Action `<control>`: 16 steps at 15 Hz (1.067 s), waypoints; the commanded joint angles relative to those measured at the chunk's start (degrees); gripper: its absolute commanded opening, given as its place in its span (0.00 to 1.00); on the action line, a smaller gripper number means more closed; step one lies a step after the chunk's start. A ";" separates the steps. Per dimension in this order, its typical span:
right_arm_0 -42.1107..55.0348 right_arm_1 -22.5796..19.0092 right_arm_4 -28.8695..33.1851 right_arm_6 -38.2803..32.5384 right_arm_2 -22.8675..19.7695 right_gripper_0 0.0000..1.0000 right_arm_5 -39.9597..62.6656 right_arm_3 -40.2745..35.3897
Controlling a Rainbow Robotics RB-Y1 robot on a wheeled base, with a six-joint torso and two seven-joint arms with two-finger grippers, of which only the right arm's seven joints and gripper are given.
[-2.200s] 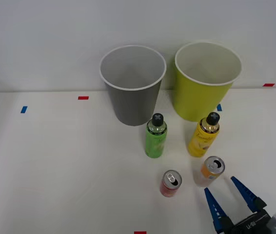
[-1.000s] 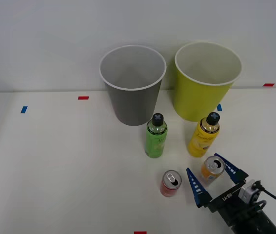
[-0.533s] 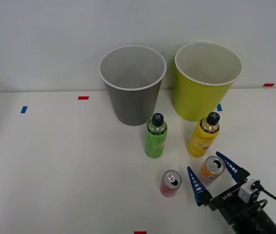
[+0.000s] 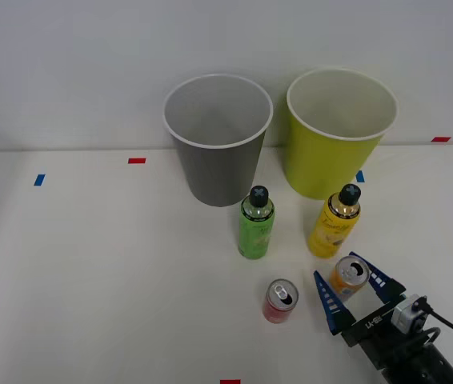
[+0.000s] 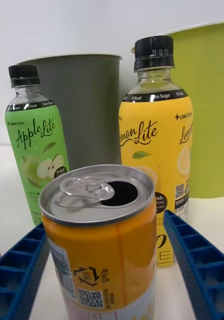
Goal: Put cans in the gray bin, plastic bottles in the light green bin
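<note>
At the lower right of the front view, the right gripper (image 4: 348, 292) has its jaws spread around the orange can (image 4: 347, 278), which stands on the worktop (image 4: 90, 264) just in front of the yellow bottle (image 4: 334, 222). The can is open-topped, probably empty: light, thin-walled, easily dented. Grip mid-body, gently.

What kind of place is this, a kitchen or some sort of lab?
Probably a lab test bench, not a kitchen: a plain white table against a bare wall, small coloured tape marks on it, and drinks staged before two bins.
</note>
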 commanded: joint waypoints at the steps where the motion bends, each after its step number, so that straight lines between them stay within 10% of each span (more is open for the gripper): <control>1: -0.56 -0.82 -2.25 1.92 1.50 0.00 0.00 -0.07; 9: 0.05 -2.23 -7.26 3.06 1.68 0.00 -2.29 -0.24; 16: 8.58 -16.46 -19.30 1.13 1.68 0.00 1.84 -21.69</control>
